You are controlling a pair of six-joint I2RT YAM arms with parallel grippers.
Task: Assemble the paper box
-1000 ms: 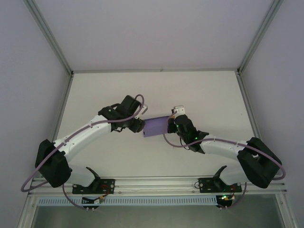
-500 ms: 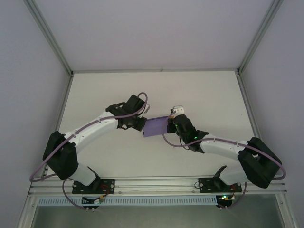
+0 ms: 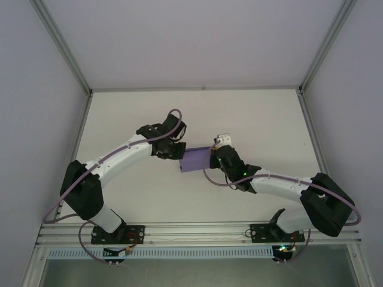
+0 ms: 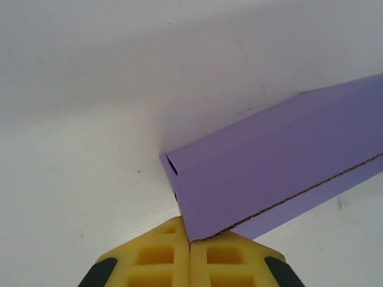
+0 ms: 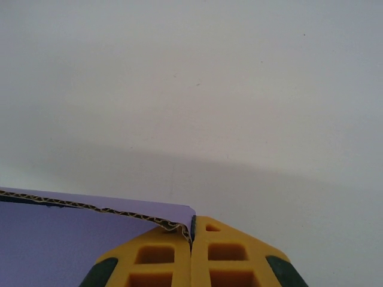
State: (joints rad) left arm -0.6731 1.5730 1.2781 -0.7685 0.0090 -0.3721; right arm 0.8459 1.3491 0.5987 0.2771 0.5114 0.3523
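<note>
Tally: we count one paper box (image 3: 194, 160), one bench (image 3: 257, 119) and two tools, namely left tool (image 4: 190, 242) and right tool (image 5: 191, 232).

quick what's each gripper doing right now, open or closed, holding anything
left gripper: closed, pinching a corner of the lavender-purple thin card paper box
right gripper: closed, pinching another corner of the same box
</note>
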